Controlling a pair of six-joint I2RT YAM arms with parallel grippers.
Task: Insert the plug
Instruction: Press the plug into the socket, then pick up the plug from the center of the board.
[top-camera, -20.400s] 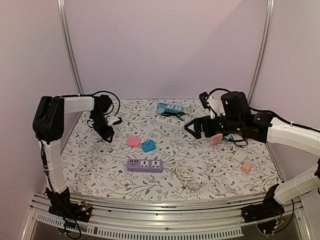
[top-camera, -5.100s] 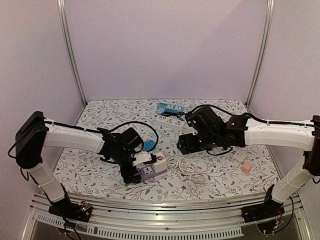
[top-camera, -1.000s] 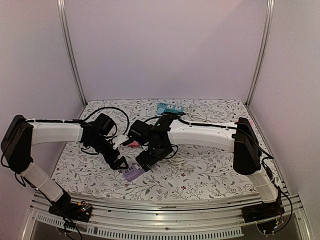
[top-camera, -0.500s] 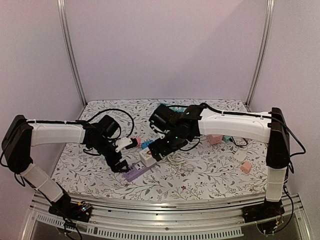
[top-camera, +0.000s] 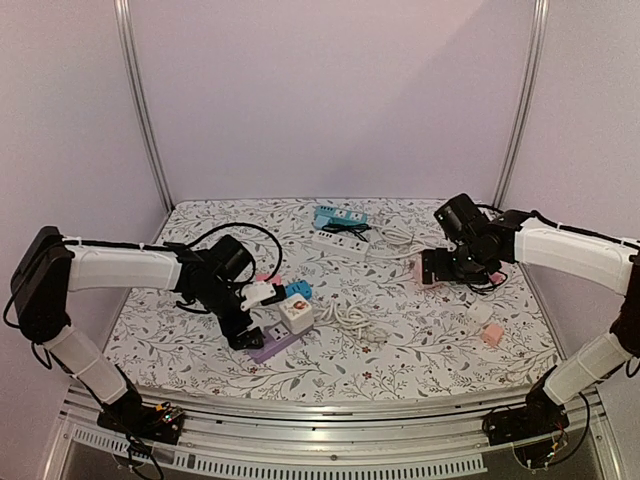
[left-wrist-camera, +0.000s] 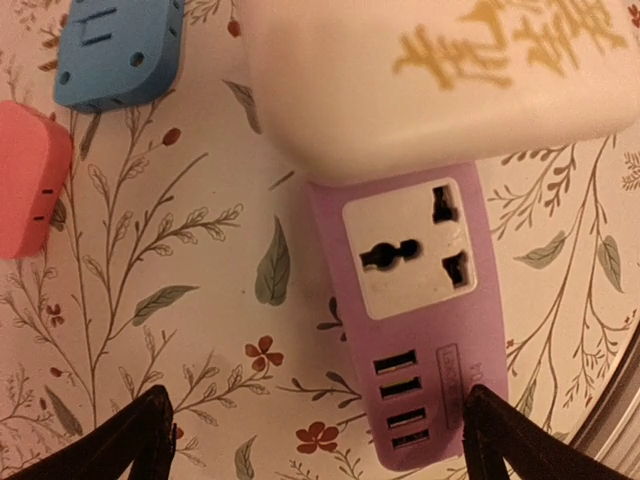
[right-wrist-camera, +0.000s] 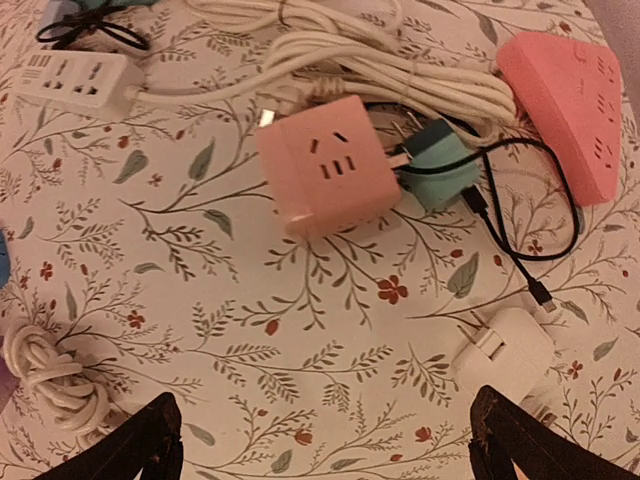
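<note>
The white plug block (left-wrist-camera: 430, 70) sits on the purple power strip (left-wrist-camera: 410, 335), covering 1 outlet and leaving the free socket (left-wrist-camera: 405, 250) and 4 USB ports (left-wrist-camera: 410, 400) bare. It looks seated, so the insertion seems done. The strip lies askew on the table (right-wrist-camera: 300, 330), by the near edge and left of middle. The left hand (left-wrist-camera: 318, 445) has its fingers apart on either side of the strip's USB end, gripping nothing, likely placed to steady the strip against a push. The right hand (right-wrist-camera: 330, 445) is well apart, over the table's right side above a pink cube (right-wrist-camera: 325, 165) and loose cords (right-wrist-camera: 390, 75). Its fingers are wide and empty, probably to leave the plug free.
</note>
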